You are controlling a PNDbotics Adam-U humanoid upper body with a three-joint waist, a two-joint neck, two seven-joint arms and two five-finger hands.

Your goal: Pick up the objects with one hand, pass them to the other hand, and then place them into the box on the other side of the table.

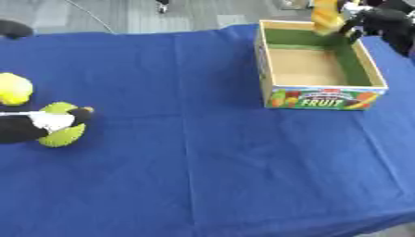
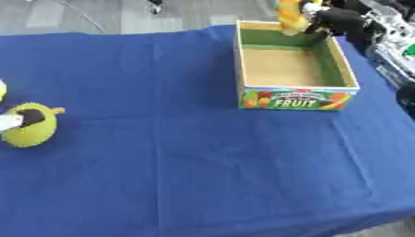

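Blue-clothed surface [image 1: 219, 162] | right hand [image 1: 374, 21] grips orange object [image 1: 327, 16] above box [image 1: 323, 99] far rim | left hand [image 1: 48, 121] is above green fruit [image 2: 29, 132] | we judge: placing step; next, lower and release inside

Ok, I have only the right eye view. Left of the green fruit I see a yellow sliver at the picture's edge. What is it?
Observer: A round yellow fruit, lying just behind the green fruit.
Operator: My right hand holds the orange thing over the box. Where is the left hand?
Observer: The left hand is above the green fruit; its arm comes in from the left edge.
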